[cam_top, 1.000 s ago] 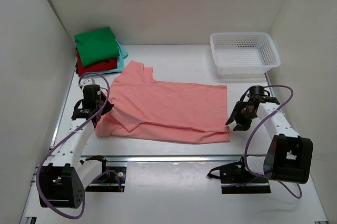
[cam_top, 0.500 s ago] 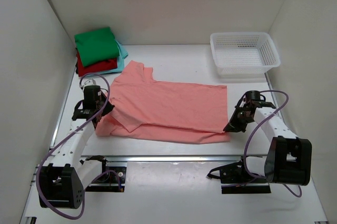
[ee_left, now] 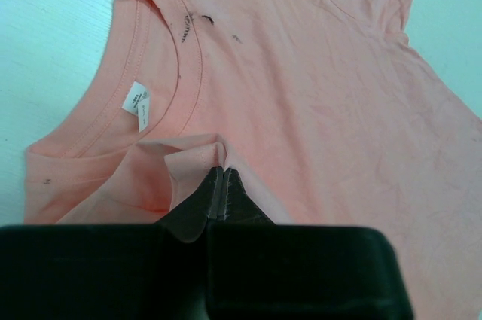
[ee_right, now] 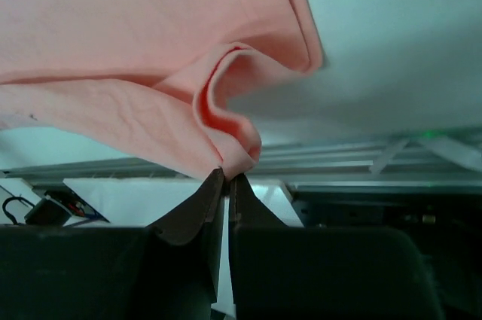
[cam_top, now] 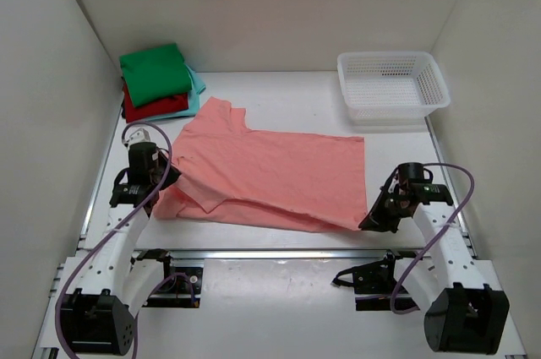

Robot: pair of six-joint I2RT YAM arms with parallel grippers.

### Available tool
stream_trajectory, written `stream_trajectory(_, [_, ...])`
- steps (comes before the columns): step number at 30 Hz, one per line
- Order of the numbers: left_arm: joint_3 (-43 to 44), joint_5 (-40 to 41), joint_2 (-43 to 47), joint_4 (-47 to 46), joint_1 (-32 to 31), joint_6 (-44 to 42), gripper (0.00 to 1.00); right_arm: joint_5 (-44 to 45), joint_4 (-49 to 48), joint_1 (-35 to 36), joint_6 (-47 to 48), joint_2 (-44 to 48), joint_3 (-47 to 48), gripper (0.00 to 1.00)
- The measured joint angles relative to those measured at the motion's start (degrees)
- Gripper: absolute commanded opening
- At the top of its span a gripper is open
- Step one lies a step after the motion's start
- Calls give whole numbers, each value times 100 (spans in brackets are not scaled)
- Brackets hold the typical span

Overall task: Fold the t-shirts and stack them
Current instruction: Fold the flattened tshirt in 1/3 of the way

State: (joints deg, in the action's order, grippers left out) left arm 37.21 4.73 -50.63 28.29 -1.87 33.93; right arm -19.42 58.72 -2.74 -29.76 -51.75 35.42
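The salmon-pink t-shirt (cam_top: 270,173) lies spread across the table, folded lengthwise, collar at the left. My left gripper (cam_top: 166,180) is shut on a pinch of its shoulder cloth beside the collar (ee_left: 162,71); the pinched cloth (ee_left: 199,158) bunches above the tips. My right gripper (cam_top: 369,222) is shut on the shirt's near right hem corner (ee_right: 233,147) and holds it a little above the table. A stack of folded shirts sits at the back left: green (cam_top: 155,72) on top, red (cam_top: 156,107) below, light teal (cam_top: 196,89) at the side.
A white plastic mesh basket (cam_top: 391,86) stands at the back right. White walls close in the left, right and back. A metal rail (cam_top: 279,251) runs along the table's near edge, with the arm bases and cables below it.
My right gripper moved toward the near edge and shut on the shirt's right hem corner, drawing it nearer. My left gripper shifted slightly nearer, still holding the shoulder cloth.
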Motion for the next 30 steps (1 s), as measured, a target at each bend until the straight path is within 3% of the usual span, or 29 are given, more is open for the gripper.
stream_trajectory(5, [-33,63,160,81,9,20,0,-92,608,-39,-205,570,-96,0])
stream_trajectory(10, [-66,114,175,68,37,63,0,-61,713,-140,-334,592,-109,0])
stream_trajectory(13, [-79,160,116,15,63,101,0,-59,671,-562,-304,452,-107,0])
stream_trajectory(17, [-76,199,-166,-140,81,162,0,-125,455,-990,-284,199,-109,0])
stream_trajectory(27, [48,240,-946,-466,140,188,0,-323,-741,-966,-501,-953,-111,0])
stream_trajectory(30, [151,278,-1088,-522,138,184,0,-380,-994,-935,-551,-1287,-46,7])
